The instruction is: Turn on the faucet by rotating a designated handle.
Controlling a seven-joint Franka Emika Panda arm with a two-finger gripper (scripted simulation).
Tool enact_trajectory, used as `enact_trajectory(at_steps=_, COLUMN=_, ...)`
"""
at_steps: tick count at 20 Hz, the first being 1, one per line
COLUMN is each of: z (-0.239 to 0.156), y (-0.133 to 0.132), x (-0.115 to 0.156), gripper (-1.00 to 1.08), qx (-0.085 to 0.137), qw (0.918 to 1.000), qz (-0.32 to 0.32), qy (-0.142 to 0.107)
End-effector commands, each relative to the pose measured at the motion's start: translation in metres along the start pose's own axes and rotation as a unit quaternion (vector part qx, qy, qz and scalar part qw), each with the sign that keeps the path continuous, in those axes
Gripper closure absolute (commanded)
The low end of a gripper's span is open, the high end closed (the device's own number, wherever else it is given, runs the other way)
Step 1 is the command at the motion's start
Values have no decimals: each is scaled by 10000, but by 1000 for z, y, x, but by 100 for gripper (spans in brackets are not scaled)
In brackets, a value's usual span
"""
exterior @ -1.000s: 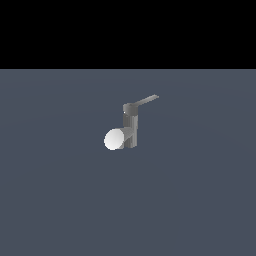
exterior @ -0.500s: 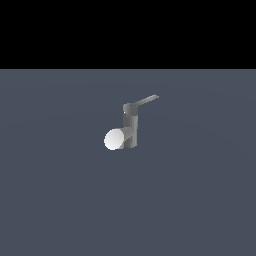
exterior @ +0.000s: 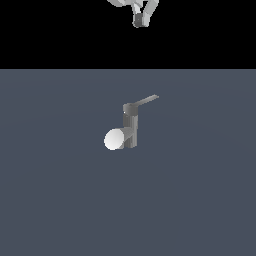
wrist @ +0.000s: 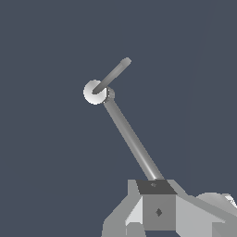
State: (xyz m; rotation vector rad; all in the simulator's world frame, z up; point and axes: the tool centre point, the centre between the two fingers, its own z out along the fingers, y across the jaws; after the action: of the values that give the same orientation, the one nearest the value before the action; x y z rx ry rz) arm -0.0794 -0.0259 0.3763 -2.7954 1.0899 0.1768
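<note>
The faucet (exterior: 131, 127) is a dark grey upright post on the grey floor, mid-view in the exterior view. Its short spout ends in a pale white round face (exterior: 114, 139) toward the exterior view's left. The handle (exterior: 146, 101), a thin grey lever, sticks out from the top cap toward the exterior view's right. My gripper (exterior: 142, 17) hangs at the top edge, far above and behind the faucet, touching nothing; its fingers look closed and empty. In the wrist view the white face (wrist: 94, 91) and two grey bars lie beyond the gripper (wrist: 159, 210).
The flat dark grey floor (exterior: 200, 200) stretches all around the faucet. A black background fills the top of the exterior view. No other objects show.
My gripper has come into the top of the exterior view, where it did not show before. The faucet and its handle have not moved.
</note>
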Motion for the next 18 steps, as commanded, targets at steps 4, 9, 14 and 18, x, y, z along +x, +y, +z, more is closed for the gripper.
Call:
enact_trajectory(at_steps=4, z=29, y=-15, x=38, gripper=108, qx=46, qw=9957, qz=928, qy=14)
enact_trajectory(at_steps=9, z=58, y=-25, x=72, gripper=108, qx=46, qw=9843, qz=1761, qy=88)
enact_trajectory(at_steps=14, z=89, y=-31, x=105, gripper=108, qx=24, qw=9661, qz=2573, qy=224)
enact_trajectory(at_steps=18, z=114, y=-34, x=130, gripper=108, qx=2, qw=9468, qz=3195, qy=380)
